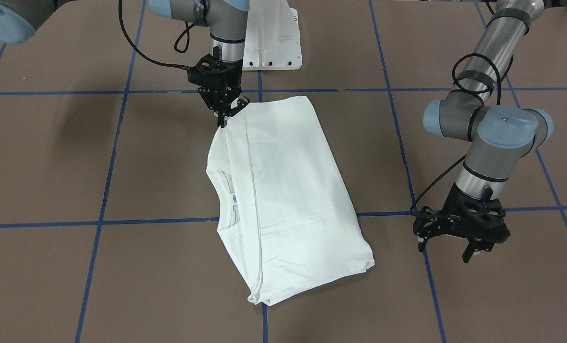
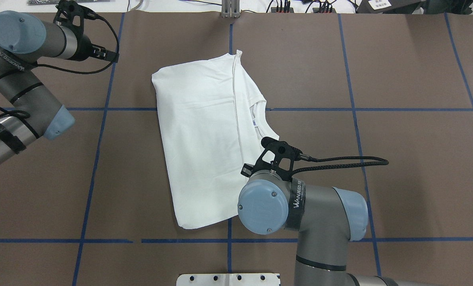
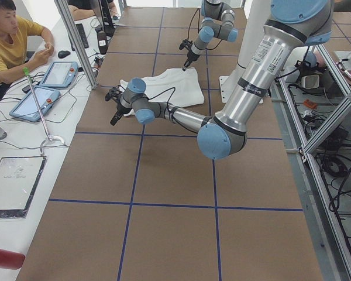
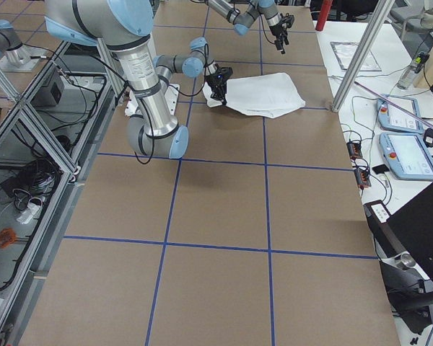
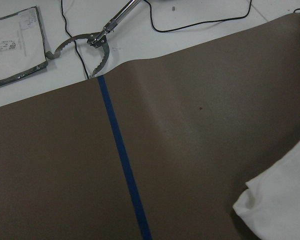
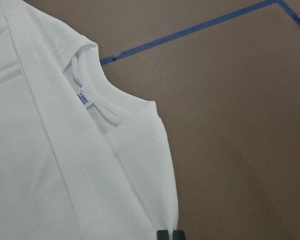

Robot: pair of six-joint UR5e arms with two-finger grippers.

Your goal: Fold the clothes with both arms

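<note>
Right gripper point(image 1: 223, 121) pinching T-shirt point(image 1: 288, 190) corner | left gripper point(image 1: 446, 251) spread, apart from it

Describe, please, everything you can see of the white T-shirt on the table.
The T-shirt is white, thin-looking cloth, folded into a rough oblong, lying flat on the brown table across blue tape lines. Its collar and small neck label show at one long edge. The right gripper pinches the shoulder corner nearest the robot; the left gripper hangs open, apart from it.
</note>
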